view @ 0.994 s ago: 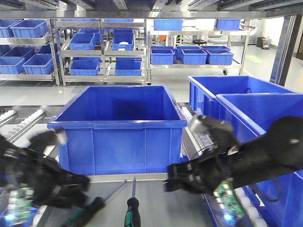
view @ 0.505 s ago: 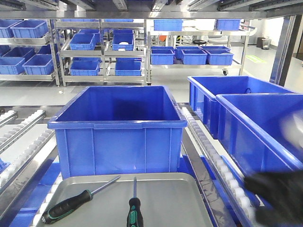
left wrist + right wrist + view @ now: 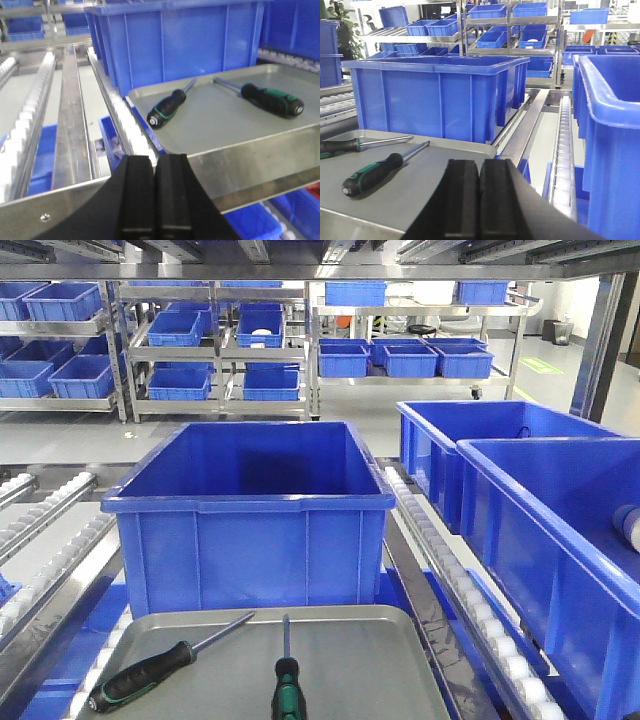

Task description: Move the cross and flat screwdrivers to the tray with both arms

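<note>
No readable labels or writing showing anywhere. Big deep blue plastic crate [image 3: 248, 508] is sitting just behind the wide shallow silver-grey metal tray [image 3: 350, 660], w/ roller rails either side. Both slim black-and-green-handled screwdrivers are lying apart inside the tray: longer one [image 3: 160, 664] angled at left, shorter one [image 3: 286, 680] pointing at the crate, bare metal around them. Left black clamp gripper [image 3: 155, 195] and right black clamp gripper [image 3: 479, 200] are hanging off the tray's near edge, jaws pressed together, gripping nothing.

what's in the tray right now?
Two screwdrivers lie in the tray, apart: the longer screwdriver angled on its left, the shorter screwdriver near the middle. The tray's near end is cut off in the front view.
</note>
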### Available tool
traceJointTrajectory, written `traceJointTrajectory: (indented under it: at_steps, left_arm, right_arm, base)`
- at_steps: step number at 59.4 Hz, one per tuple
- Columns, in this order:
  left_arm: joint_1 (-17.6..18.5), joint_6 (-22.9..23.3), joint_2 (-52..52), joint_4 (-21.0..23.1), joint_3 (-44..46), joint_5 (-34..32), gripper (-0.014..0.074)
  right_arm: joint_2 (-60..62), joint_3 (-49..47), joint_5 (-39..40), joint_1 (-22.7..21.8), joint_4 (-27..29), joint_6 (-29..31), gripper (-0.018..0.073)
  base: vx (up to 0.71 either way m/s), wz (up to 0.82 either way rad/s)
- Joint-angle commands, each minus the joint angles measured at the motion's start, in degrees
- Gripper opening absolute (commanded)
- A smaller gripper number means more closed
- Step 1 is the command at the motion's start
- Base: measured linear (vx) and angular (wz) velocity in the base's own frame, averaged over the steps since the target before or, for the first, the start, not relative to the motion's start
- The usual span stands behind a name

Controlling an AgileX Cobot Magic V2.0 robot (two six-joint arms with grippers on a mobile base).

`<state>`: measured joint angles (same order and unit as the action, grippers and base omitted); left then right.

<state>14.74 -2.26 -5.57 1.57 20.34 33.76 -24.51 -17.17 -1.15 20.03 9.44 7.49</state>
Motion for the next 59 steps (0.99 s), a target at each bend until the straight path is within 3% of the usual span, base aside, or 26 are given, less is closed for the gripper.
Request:
traceJointTrajectory:
  at_steps: [1, 21, 24, 27, 31, 33, 39, 42, 47, 59]
  left_arm:
    - [0.43, 0.57, -1.75, 0.10, 1.47, -4.73, -0.0001]
    - [0.43, 0.57, -1.75, 0.02, 1.47, -4.61, -0.0001]
    - [0.43, -0.21, -1.69, -2.27, 0.56, -5.94, -0.0001]
    - [-0.11, -0.75, -0.91, -5.42, -2.49, -10.27, -0.0001]
    - [-2.02, -0.75, 1.45, -5.09, -8.40, -19.55, -0.0001]
    - [-4.55, -0.75, 4.11, -3.10, -15.03, -29.01, -0.0001]
    - [-7.98, -0.80, 7.47, 0.72, -24.38, -39.83, -0.0001]
    - [-9.50, -1.69, 6.99, -0.34, -23.43, -35.30, -0.0001]
    - [-10.47, -2.39, 7.25, -2.07, -23.65, -34.44, -0.0001]
    - [-10.53, -2.34, 7.19, -1.57, -23.60, -31.69, -0.0001]
  right_arm:
    - [-0.43, -1.64, 5.48, -0.20, -0.32, 0.04, -0.0008]
    - [-0.43, -1.64, 5.48, -0.20, -0.32, 0.04, -0.0008]
    - [-0.43, -1.64, 5.48, -0.20, -0.32, 0.04, -0.0008]
    - [-0.43, -1.64, 5.48, -0.20, -0.32, 0.04, -0.0008]
    - [-0.43, -1.64, 5.48, -0.20, -0.32, 0.04, -0.0008]
    - [-0.43, -1.64, 5.48, -0.20, -0.32, 0.04, -0.0008]
    - [-0.43, -1.64, 5.48, -0.20, -0.32, 0.04, -0.0008]
    - [-0.43, -1.64, 5.42, -0.20, -0.32, 0.04, -0.0008]
    - [-0.43, -1.64, 5.36, -0.20, -0.32, 0.04, -0.0008]
    - [-0.43, -1.64, 5.30, -0.20, -0.32, 0.04, -0.0008]
  base:
    - [0.00, 0.00]
    - [0.00, 0.00]
    - [0.00, 0.00]
    - [0.00, 0.00]
    - [0.00, 0.00]
    - [0.00, 0.00]
    - [0.00, 0.00]
    - [0.00, 0.00]
    - [0.00, 0.00]
    - [0.00, 0.00]
